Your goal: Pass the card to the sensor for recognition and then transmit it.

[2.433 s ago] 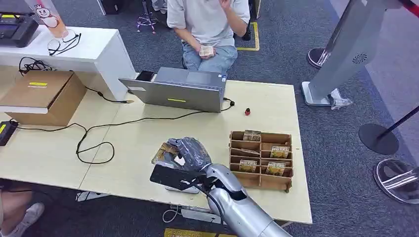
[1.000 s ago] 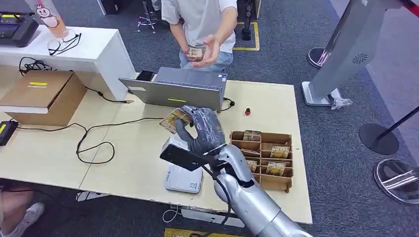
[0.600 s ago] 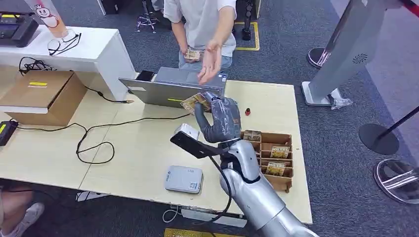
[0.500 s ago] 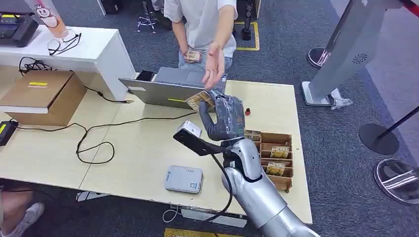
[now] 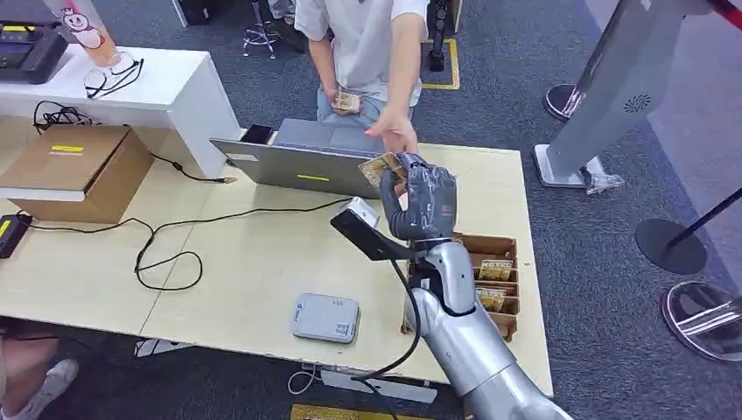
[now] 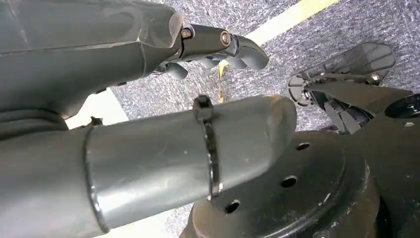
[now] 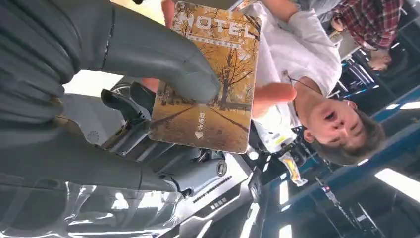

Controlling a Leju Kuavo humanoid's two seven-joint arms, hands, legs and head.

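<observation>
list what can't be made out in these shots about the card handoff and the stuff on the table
- Card: head view too small to read; the right hand covers its lower part.
- Contact between the person's hand and the card: cannot tell, they overlap in the head view.
- Card holder: its left part is hidden behind the right arm.
- Sensor label: too small to read.

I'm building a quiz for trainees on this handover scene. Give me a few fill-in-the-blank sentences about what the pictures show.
1. The robot's right hand holds a golden-brown card printed with the word ____.
2. A person's hand reaches toward the card from across the ____.
3. The flat grey sensor box lies near the table's ____ edge.

Missing words: MOTEL; table; near
</observation>
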